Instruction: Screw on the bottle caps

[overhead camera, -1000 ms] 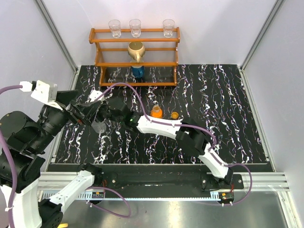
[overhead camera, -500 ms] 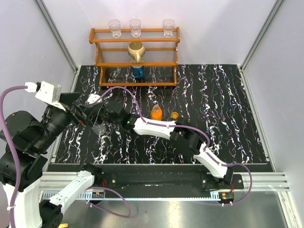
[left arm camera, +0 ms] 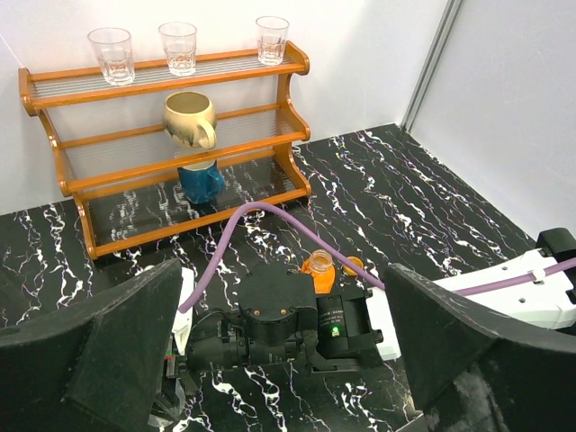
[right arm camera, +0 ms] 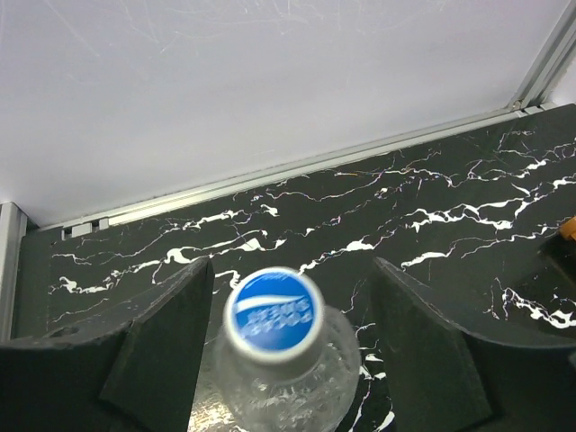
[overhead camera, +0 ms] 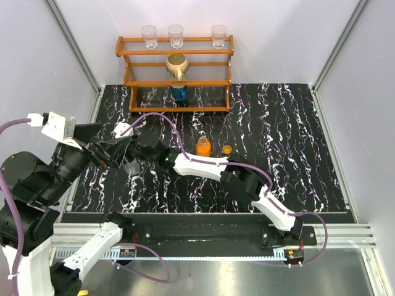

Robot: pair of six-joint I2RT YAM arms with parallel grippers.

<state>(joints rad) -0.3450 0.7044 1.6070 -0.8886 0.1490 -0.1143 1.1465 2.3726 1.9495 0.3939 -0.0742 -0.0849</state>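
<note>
A clear bottle (right arm camera: 279, 387) stands upright at the table's left with the white, blue-topped cap (right arm camera: 273, 313) on its neck. My right gripper (right arm camera: 283, 346) is open around that cap, a gap showing on each side. From above, the right gripper (overhead camera: 133, 154) sits over the clear bottle (overhead camera: 131, 166). The small orange bottle (overhead camera: 203, 147) stands uncapped mid-table, the orange cap (overhead camera: 227, 150) lying just to its right. The left wrist view also shows the orange bottle (left arm camera: 319, 274) and orange cap (left arm camera: 352, 265). My left gripper (left arm camera: 288, 360) hangs wide open above the right wrist, holding nothing.
A wooden shelf (overhead camera: 176, 80) stands at the back with three glasses (overhead camera: 176, 35) on top, a tan mug (overhead camera: 177, 65) and a dark blue container (overhead camera: 179, 92) below. The right arm's purple cable (overhead camera: 162, 114) loops across the left half of the table.
My right gripper has opened off the white cap, which stays on the clear bottle. The left arm has drifted slightly down and to the left.
</note>
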